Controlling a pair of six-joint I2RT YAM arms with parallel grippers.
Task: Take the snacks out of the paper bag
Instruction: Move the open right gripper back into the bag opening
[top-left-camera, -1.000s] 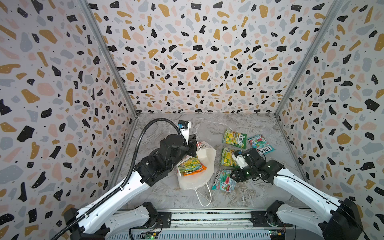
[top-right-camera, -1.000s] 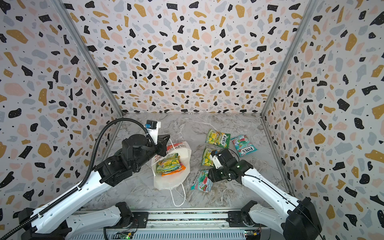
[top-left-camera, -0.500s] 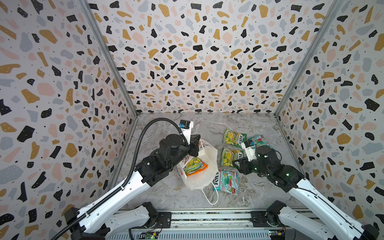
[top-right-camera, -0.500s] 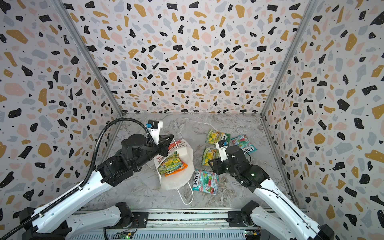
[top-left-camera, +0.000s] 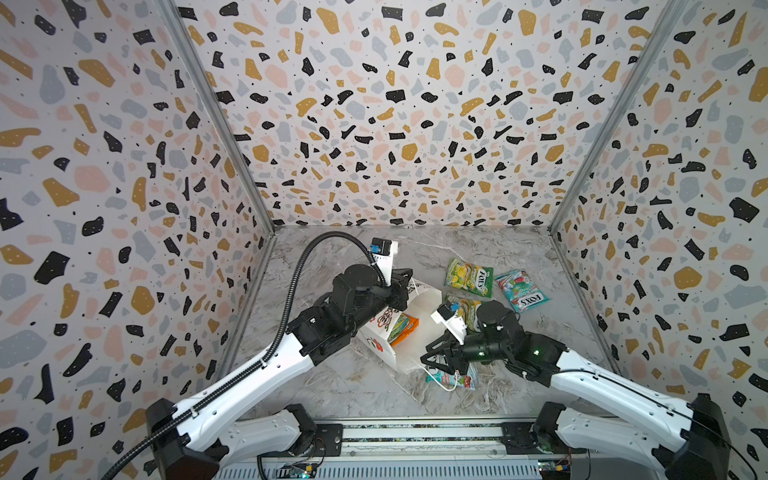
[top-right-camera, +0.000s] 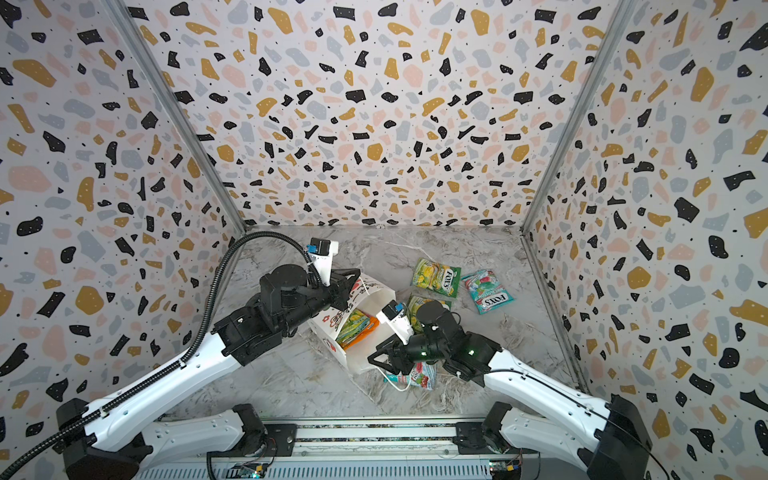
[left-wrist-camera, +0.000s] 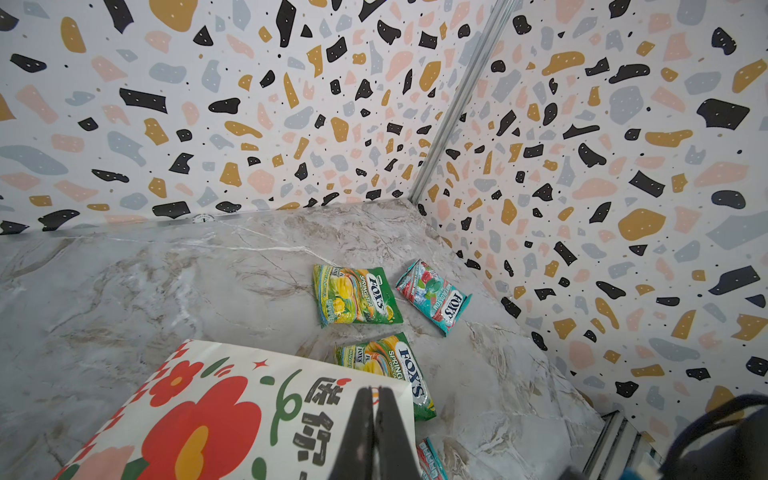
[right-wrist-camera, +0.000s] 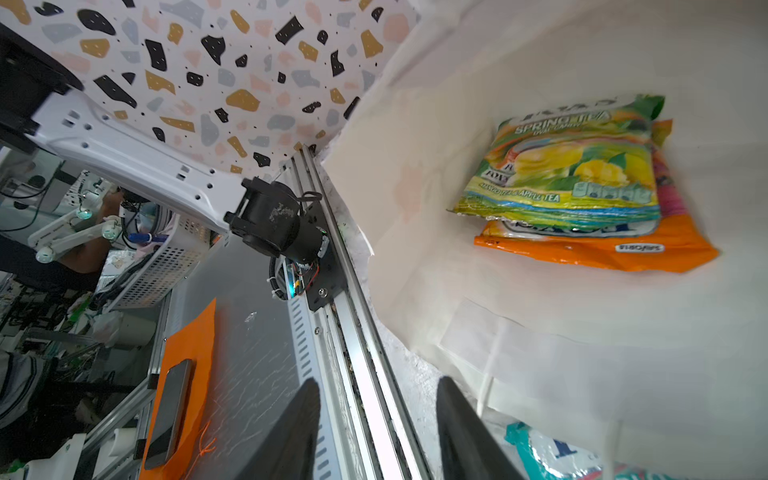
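Observation:
The white paper bag (top-left-camera: 417, 332) (top-right-camera: 374, 345) lies tilted with its mouth toward the right arm. My left gripper (top-left-camera: 401, 286) (top-right-camera: 351, 282) (left-wrist-camera: 376, 390) is shut on its upper rim beside the red flower print (left-wrist-camera: 208, 415). Inside lie a green-yellow snack (right-wrist-camera: 573, 166) (top-left-camera: 397, 326) on an orange one (right-wrist-camera: 602, 249). My right gripper (top-left-camera: 434, 361) (top-right-camera: 380, 361) (right-wrist-camera: 378, 395) hangs open and empty at the bag's mouth, above a teal-red snack (top-left-camera: 451, 379) (top-right-camera: 415, 376). On the table lie two green-yellow snacks (top-left-camera: 468, 277) (left-wrist-camera: 386, 361) and a teal-red one (top-left-camera: 519, 291) (left-wrist-camera: 434, 297).
Terrazzo-patterned walls (top-left-camera: 395, 124) close in the marble table (top-left-camera: 332, 386) on three sides. A metal rail (top-left-camera: 415, 432) runs along the front edge, close under my right gripper. The bag's white cord handle (top-left-camera: 446, 386) trails onto the table by the front teal-red snack.
My right gripper left the teal-red snack at the front, rose and swung back, then came round to the bag's mouth, its jaws narrowing a little. The left gripper kept hold of the bag and tilted it slightly.

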